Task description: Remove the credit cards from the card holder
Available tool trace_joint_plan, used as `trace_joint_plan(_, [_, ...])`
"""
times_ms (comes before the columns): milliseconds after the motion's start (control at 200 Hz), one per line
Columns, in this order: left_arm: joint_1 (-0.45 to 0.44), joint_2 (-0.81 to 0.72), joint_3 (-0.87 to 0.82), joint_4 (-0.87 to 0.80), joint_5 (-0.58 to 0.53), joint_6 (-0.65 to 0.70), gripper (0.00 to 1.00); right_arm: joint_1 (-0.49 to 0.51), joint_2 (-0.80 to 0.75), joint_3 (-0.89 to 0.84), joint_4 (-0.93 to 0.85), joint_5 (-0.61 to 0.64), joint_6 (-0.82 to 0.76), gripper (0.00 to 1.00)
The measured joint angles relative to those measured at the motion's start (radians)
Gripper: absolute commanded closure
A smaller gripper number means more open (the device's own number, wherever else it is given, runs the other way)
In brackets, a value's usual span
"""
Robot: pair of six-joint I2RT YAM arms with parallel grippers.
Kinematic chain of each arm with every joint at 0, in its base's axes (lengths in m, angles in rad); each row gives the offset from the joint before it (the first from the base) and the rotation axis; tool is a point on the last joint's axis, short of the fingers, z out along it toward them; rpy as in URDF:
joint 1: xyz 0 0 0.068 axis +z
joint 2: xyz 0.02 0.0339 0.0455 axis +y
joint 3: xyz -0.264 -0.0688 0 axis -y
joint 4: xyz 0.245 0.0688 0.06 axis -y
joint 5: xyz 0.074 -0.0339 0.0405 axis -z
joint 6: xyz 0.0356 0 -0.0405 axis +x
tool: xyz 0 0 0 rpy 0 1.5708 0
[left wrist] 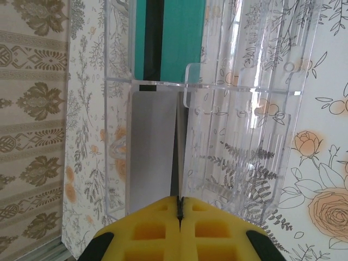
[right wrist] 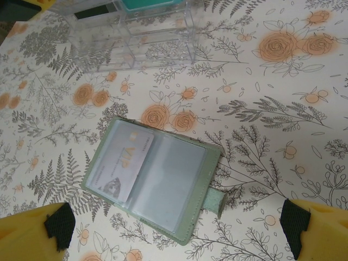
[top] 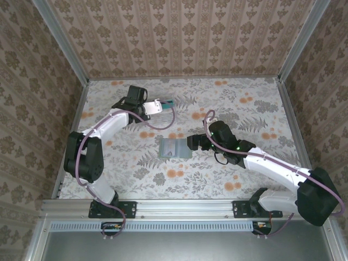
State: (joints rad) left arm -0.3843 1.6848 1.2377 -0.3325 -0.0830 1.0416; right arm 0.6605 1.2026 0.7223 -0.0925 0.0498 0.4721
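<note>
One pale card (right wrist: 126, 162), perhaps more, lies inside the open card holder (right wrist: 157, 182).

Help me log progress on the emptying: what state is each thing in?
card holder: lying open, one pale card in a pocket.
clear box: holds a teal card.
grey card: pinched by the left gripper at the clear box.
left gripper: shut on the grey card.
right gripper: open, over the card holder.
</note>
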Motion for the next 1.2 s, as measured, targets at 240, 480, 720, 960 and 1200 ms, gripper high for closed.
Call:
trace_joint_plan(240, [0.000, -0.010, 0.000, -0.003, 0.000, 0.006, 1.00, 0.000, 0.005, 0.000, 0.000, 0.000, 0.003, 0.00])
trace_joint_plan(480, [0.012, 0.006, 0.010, -0.003, -0.001, 0.007, 1.00, 0.000, 0.009, 0.000, 0.000, 0.000, 0.003, 0.00])
trace_joint_plan(720, [0.013, 0.022, 0.013, -0.003, -0.008, 0.010, 1.00, 0.000, 0.011, 0.000, 0.000, 0.000, 0.003, 0.00])
trace_joint_plan(960, [0.019, 0.037, 0.026, -0.002, -0.012, 0.011, 1.00, 0.000, 0.018, 0.000, 0.000, 0.000, 0.003, 0.00])
trace_joint_plan(1200, [0.019, 0.053, 0.034, -0.002, -0.017, 0.011, 1.00, 0.000, 0.023, 0.000, 0.008, 0.000, 0.003, 0.00])
